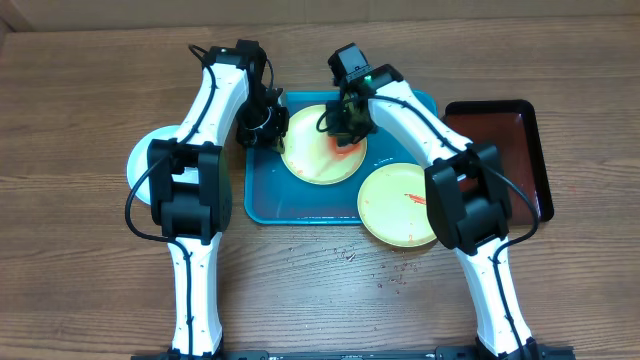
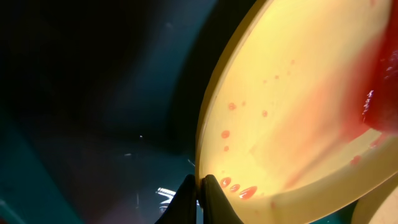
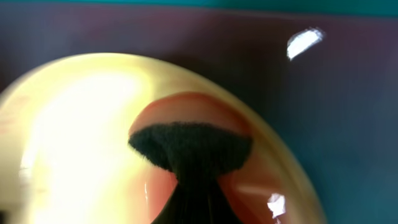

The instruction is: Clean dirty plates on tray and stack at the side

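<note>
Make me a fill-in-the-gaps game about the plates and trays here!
1. The gripped round yellow-green plastic plate is in the large ____ rectangular plastic tray.
2. The left gripper has its jaws pinching that plate's ____.
3. The right gripper holds a black fuzzy pad against a ____ smear.
4. The pale blue-white round plastic plate lies ____ the tray, on the wooden table.
Missing words: turquoise-blue; rim; red; outside.

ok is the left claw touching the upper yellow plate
Touching. The left wrist view shows the left claw pinching the upper yellow plate by its rim, a finger either side.
</note>
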{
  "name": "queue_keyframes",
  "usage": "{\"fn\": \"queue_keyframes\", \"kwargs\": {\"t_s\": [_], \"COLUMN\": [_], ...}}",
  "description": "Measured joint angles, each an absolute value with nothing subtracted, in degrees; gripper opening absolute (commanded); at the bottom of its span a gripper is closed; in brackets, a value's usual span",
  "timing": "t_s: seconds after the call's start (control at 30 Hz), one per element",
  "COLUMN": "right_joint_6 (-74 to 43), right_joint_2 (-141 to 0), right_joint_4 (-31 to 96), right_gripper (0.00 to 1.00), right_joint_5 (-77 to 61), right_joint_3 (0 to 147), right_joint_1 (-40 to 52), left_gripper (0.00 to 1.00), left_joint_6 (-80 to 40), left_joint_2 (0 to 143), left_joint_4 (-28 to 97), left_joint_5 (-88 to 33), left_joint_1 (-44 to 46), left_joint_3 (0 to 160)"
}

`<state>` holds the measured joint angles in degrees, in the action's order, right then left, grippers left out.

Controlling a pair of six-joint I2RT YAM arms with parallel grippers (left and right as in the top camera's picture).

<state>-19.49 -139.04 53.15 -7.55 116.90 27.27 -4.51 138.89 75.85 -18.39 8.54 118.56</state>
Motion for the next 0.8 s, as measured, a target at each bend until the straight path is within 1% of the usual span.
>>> {"fn": "queue_keyframes", "kwargs": {"t_s": [0.17, 0.3, 0.53, 0.8], "right_joint_6": [-19.4, -19.5, -18.5, -14.3], "right_joint_2": [-139.5, -139.8, -139.8, -139.8], "right_joint_4": [48.6, 48.0, 55.6, 66.2], "right_gripper": [0.04, 0.04, 0.04, 0.04], "right_joint_5": [-13.9, -17.3, -21.6, -23.7], "right_joint_3": [116.4, 116.3, 116.3, 116.4], "right_joint_1": [29.8, 32.1, 32.5, 28.7], "left_gripper": [0.04, 0.04, 0.04, 0.04], "left_joint_6": [-4.5, -4.5, -4.5, -4.5], "left_joint_2": [138.9, 138.9, 138.9, 138.9], "left_joint_4": [75.9, 76.0, 76.7, 76.6], "left_joint_5": [-18.2, -18.1, -18.0, -19.5], "left_joint_1": [8.3, 8.3, 8.3, 9.1], "left_joint_3": [118.6, 118.6, 118.6, 118.6]}}
